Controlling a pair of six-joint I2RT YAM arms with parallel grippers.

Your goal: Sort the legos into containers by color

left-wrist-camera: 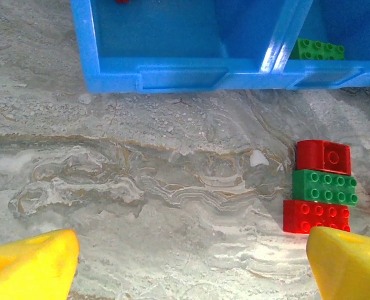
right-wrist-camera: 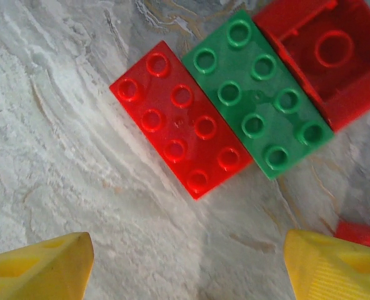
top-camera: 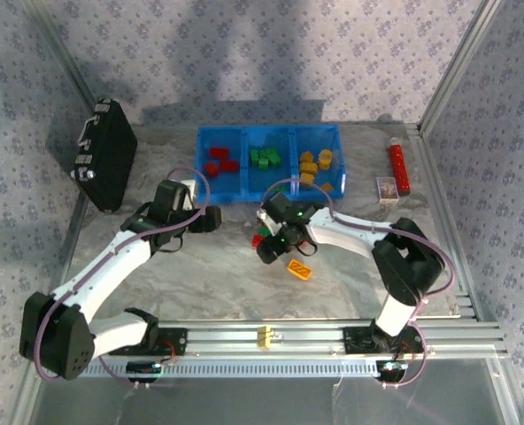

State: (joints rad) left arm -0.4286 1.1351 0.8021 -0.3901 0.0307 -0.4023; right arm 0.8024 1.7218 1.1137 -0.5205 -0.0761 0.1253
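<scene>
Right pincer sat at the bottom edge, jaws wide apart. Yellow fingertips were in the two lower corners, with marbled grey-white table between them. Above, three studded plastic bricks lay in a diagonal row, sides touching: red two-by-four brick studs up, green two-by-four brick studs up, then red brick flipped hollow side up, cut off at the top-right corner. Sliver of another red piece showed at the right edge, just above the fingertip there; shape unclear.
</scene>
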